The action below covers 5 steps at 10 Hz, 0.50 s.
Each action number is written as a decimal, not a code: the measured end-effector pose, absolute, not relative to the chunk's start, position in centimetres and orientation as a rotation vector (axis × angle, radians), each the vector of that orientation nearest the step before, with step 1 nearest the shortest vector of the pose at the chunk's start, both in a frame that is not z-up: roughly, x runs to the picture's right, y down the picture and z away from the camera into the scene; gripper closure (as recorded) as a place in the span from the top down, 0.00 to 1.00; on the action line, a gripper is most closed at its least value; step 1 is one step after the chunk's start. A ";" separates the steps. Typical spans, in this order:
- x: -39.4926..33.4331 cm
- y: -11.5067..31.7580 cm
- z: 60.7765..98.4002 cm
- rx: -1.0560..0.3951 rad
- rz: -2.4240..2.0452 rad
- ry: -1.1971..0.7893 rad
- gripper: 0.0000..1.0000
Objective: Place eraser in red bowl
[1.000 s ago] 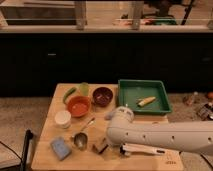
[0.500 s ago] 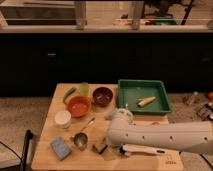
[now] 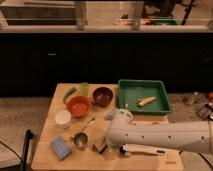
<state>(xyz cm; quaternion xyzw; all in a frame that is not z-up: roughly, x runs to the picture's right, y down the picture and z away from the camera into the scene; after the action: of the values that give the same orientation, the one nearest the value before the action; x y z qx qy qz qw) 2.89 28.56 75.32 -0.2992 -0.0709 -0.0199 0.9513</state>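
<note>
fingers: we cannot tell whether they stand apart or together, as the wrist of the arm covers them.

we read the scene from left to right. a dark post [image 3: 27, 147] stands at the left edge of the wooden table [image 3: 49, 134]. a blue sponge [image 3: 61, 148] lies flat at the front left corner. behind it we see a white cup [image 3: 62, 118], and further back a green vegetable [image 3: 69, 93] lying tilted. the red bowl [image 3: 79, 106], bright orange-red, sits upright just beside the white cup, with a pale green cup [image 3: 84, 88] behind it. a metal scoop [image 3: 81, 139] rests in front of the red bowl, its handle pointing back and to the right.

the eraser [image 3: 98, 148], a small dark block, lies on the table near the front edge, just right of the scoop and well apart from the red bowl. the gripper [image 3: 103, 145] is down at the eraser; we cannot tell whether it touches it. a dark maroon bowl [image 3: 103, 95] sits at the back, just right of the red bowl.

a green tray [image 3: 131, 104] occupies the back right and holds one pale yellow item [image 3: 146, 101]. the white arm [image 3: 160, 135] runs in from the right edge, low over the front of the table.
</note>
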 end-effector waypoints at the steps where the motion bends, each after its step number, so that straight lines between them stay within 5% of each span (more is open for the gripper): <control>1: 2.6 28.4 75.0 -0.599 -0.066 -0.151 0.80; 5: 1.0 27.5 74.6 -0.578 -0.225 -0.195 0.80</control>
<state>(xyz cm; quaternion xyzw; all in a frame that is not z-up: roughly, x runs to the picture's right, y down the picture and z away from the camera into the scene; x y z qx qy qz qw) 0.98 27.50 74.61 -0.2838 -0.0960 -0.1107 0.9476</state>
